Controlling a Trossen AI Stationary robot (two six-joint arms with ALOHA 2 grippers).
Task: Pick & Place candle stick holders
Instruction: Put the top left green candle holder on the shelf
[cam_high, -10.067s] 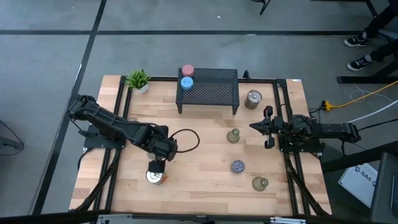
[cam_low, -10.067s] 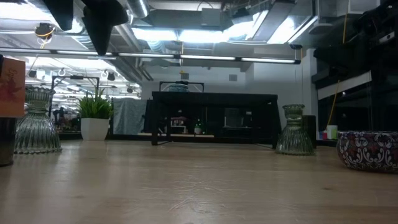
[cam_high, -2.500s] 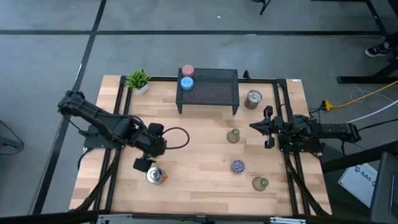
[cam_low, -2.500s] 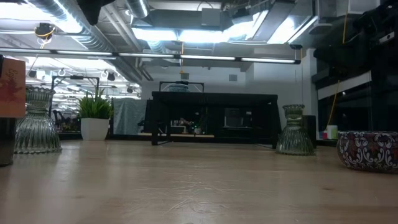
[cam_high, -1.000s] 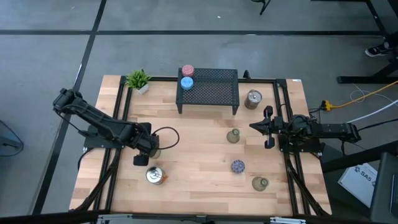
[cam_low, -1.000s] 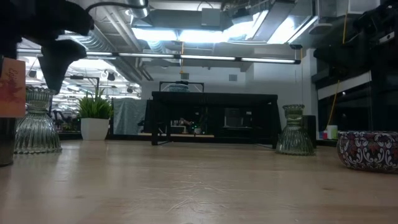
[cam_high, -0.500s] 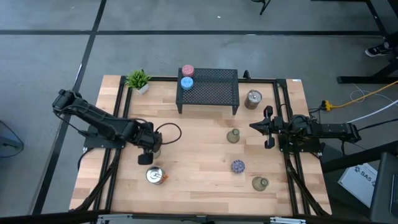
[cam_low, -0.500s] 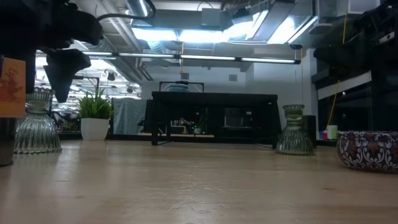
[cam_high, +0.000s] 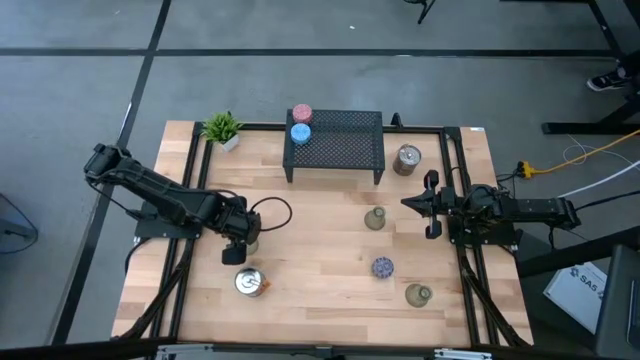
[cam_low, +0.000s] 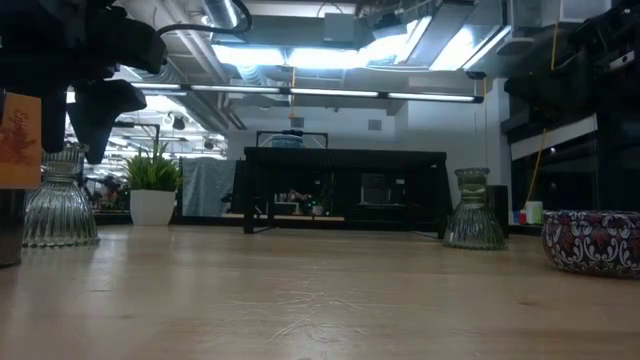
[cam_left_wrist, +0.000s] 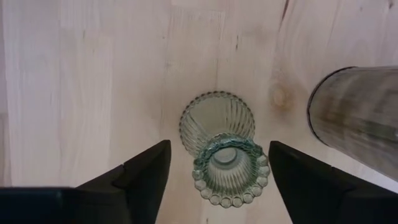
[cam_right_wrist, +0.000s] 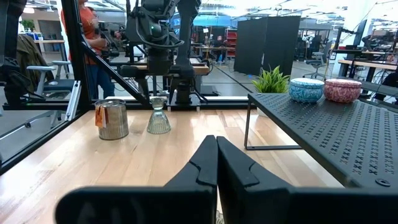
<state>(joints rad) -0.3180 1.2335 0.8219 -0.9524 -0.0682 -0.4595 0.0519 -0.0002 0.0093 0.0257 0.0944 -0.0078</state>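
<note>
From above, my left gripper (cam_high: 238, 244) hangs over a ribbed glass holder, which hardly shows beneath it, just beside the shiny silver holder (cam_high: 249, 284) and well apart from the black wire rack (cam_high: 335, 146) at the far edge; my right gripper (cam_high: 432, 205) waits beside the rack's right end, fingers pressed together. From table height, the ribbed glass holder (cam_low: 59, 200) stands upright left of the rack, with my left gripper (cam_low: 95, 115) directly over its mouth, not touching. Through my left wrist camera, I look straight down its beaded rim: the holder (cam_left_wrist: 225, 155) sits between my two fingers (cam_left_wrist: 144, 176), which stand apart on either side with a gap to the glass, so I hold nothing yet. I judge it stiff, slick, fairly weighty and breakable, so I would pinch the narrow neck under the beaded lip. My right wrist camera shows that holder (cam_right_wrist: 158, 117) far from the rack beside the silver one (cam_right_wrist: 111, 119).
</note>
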